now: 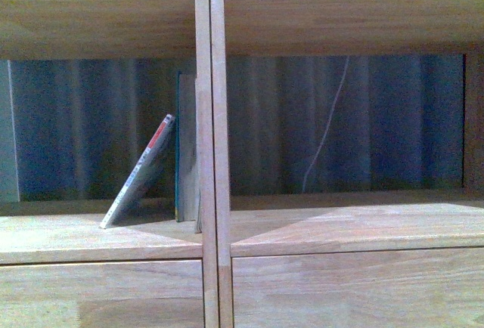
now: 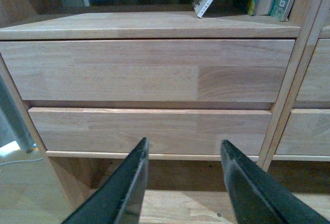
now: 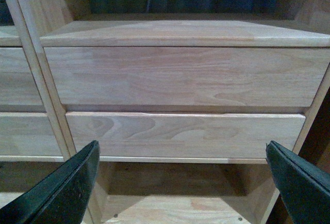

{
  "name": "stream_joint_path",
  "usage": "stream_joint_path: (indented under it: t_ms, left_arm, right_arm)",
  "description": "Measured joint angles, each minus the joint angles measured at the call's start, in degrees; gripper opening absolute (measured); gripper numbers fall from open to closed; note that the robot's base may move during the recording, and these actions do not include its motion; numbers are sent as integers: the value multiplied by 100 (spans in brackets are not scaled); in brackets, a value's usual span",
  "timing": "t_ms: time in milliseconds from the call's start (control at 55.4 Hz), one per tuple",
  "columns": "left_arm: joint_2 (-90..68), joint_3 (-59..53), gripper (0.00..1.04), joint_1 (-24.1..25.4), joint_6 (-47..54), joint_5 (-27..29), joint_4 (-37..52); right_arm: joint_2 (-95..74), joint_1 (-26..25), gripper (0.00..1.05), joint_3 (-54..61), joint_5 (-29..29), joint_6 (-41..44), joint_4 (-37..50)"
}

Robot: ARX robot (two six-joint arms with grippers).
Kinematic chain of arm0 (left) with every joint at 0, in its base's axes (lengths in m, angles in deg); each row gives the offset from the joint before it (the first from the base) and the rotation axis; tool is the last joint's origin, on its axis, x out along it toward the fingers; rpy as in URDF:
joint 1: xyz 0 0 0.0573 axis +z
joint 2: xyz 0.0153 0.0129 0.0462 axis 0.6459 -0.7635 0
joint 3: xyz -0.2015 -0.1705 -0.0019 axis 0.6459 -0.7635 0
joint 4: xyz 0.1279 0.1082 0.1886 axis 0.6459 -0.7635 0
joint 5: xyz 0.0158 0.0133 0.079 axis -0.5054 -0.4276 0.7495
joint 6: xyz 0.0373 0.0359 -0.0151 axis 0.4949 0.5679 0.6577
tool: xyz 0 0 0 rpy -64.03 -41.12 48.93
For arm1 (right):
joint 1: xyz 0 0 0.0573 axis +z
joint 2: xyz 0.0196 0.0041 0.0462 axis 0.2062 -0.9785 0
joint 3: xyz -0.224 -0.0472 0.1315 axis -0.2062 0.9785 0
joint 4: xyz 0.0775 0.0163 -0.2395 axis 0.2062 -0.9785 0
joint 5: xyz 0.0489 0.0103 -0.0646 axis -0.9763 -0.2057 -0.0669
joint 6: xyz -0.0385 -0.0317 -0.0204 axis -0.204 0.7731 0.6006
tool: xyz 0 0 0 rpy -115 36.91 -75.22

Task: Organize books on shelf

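1. The paperback (image 1: 140, 173) leans in the shelf (image 1: 106, 237) compartment left of the centre post (image 1: 209, 146). Its foot rests out on the board and its top tips toward the post, near the upright teal-edged book (image 1: 180, 146).
2. Its long axis runs diagonally, the red-marked spine facing outward.
3. To stand it up well, I would push the foot toward the post, supporting the floppy cover.
4. Left gripper (image 2: 183, 154) and right gripper (image 3: 180, 157) both hang spread apart and empty, low before the drawers (image 2: 149, 72).
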Motion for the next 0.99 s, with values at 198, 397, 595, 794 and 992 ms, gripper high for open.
stream_joint_path:
  t_ms: [198,397,595,794,992]
  left_arm:
    - [0,0,2,61,-98,-118,0]
    - [-2,2,3,74,-120,-127,37]
    - [-4,2,38,76,-138,-129,46]
    - [-4,2,76,76,-138,-129,46]
    - [-4,2,97,76,-138,-129,46]
  right_arm:
    - [0,0,98,0,0,0,0]
    - [0,0,98,0,0,0,0]
    - [0,0,98,0,0,0,0]
    - [0,0,98,0,0,0,0]
    - [0,0,98,0,0,0,0]
